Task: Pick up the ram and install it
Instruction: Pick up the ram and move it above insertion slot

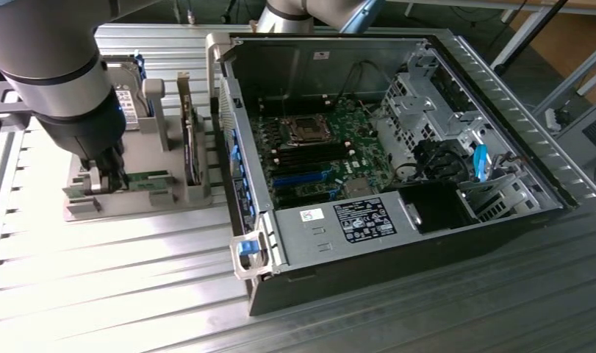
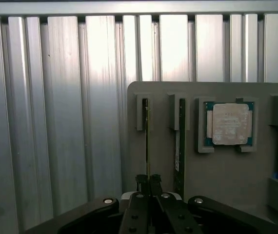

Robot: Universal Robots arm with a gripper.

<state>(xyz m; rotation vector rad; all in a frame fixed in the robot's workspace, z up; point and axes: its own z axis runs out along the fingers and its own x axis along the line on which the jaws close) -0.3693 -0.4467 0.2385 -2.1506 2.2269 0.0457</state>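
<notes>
The ram [image 2: 147, 136] stands on edge in a slot of the grey holder [image 2: 217, 170], seen as a thin green line. My gripper [image 2: 148, 184] is shut on its near end, with the dark fingers pinched together around the stick. A look-alike stick [image 2: 181, 141] stands in the neighbouring slot, untouched. In the exterior view my gripper [image 1: 106, 180] reaches straight down into the holder [image 1: 131, 204] at that view's left, beside the open computer case [image 1: 308, 243]. The motherboard [image 1: 317, 143] lies exposed inside the case, with its long black memory slots [image 1: 308, 158].
A square silver CPU chip [image 2: 229, 124] lies in its pocket on the holder. A dark expansion card [image 1: 191, 147] stands upright in the holder, at its end next to the case wall. The case holds a power supply [image 1: 361, 217], drive cages and cables. Ribbed aluminium table [image 2: 56, 122] surrounds everything.
</notes>
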